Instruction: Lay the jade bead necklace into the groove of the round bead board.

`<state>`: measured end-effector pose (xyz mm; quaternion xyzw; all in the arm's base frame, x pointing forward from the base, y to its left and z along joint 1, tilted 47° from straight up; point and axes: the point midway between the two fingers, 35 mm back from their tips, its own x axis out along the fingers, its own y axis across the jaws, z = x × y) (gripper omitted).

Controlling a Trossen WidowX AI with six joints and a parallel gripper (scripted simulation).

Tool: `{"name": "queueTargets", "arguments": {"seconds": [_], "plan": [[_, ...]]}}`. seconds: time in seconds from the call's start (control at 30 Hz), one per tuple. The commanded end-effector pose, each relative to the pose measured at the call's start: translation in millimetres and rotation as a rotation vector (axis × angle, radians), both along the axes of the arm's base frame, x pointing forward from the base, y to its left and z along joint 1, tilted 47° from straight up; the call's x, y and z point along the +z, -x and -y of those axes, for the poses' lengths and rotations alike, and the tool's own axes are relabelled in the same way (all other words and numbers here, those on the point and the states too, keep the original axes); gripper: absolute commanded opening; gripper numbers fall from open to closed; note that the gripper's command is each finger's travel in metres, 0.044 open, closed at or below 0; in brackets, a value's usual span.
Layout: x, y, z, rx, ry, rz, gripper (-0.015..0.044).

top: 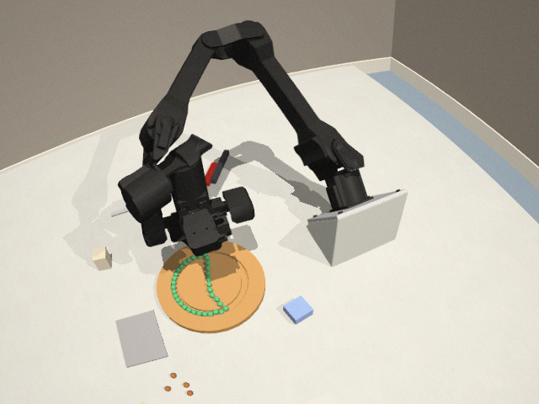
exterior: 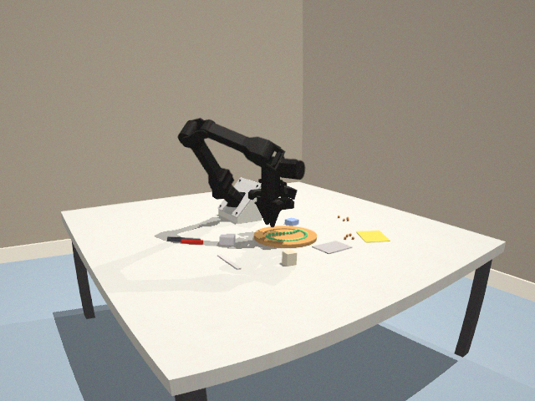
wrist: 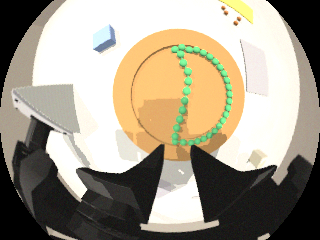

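Note:
The round orange bead board (top: 257, 287) (exterior: 285, 244) (wrist: 122, 95) lies flat. The green bead necklace (top: 173, 286) (exterior: 307, 236) (wrist: 229, 94) lies on it, shaped like a D. In the wrist view its curved part follows the right half of the groove, and the other strand runs across the middle. The left half of the groove is bare. My gripper (exterior: 272, 225) (wrist: 177, 146) points down over the board's edge, above its surface, at the strand's near end. The fingers are partly open, with a narrow gap and nothing held. The top view hides the fingertips.
A blue block (top: 298, 308) (wrist: 104, 38), a grey flat sheet (top: 141, 339) (wrist: 255, 67) and a beige block (top: 101, 258) (exterior: 288, 257) lie around the board. A red and black object (exterior: 191, 241), a grey block (exterior: 226, 239), a thin rod (exterior: 228, 261) and a yellow sheet (exterior: 373, 236) lie farther out.

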<state>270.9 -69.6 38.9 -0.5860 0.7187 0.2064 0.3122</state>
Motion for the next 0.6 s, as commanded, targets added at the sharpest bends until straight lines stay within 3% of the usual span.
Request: {"name": "queueTargets", "arguments": {"seconds": [0.0, 0.57], "plan": [[-0.6, -0.7, 0.5, 0.002, 0.0, 0.004, 0.012], [-19.3, 3.8, 18.7, 0.0, 0.001, -0.007, 0.012]]}}
